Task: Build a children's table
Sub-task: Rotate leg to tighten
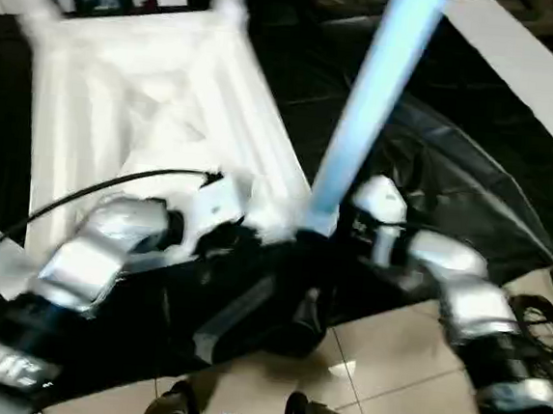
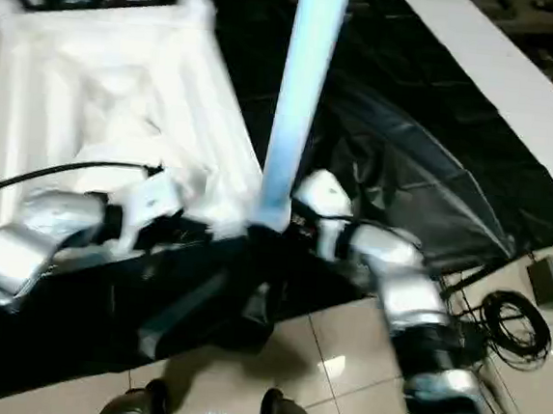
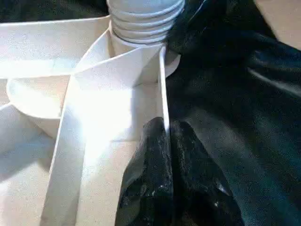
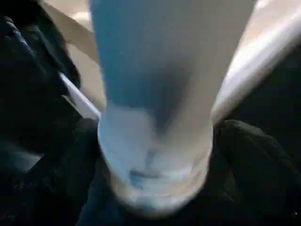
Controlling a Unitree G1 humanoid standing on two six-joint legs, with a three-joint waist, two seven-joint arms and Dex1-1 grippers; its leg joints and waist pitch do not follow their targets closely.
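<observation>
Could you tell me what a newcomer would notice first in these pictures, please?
First, the tall white leg standing up from the near corner of the upturned white tabletop, which lies ribbed side up on black sheeting. Next, the two silver arms on either side of that corner: the left gripper is pinched shut on the tabletop's thin edge wall, while the right gripper sits around the leg's base, its fingers wide on either side.

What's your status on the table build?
Left gripper shut on tabletop edge rib. Right gripper open around the near leg, which stands in its corner socket. Nothing in the way.
</observation>
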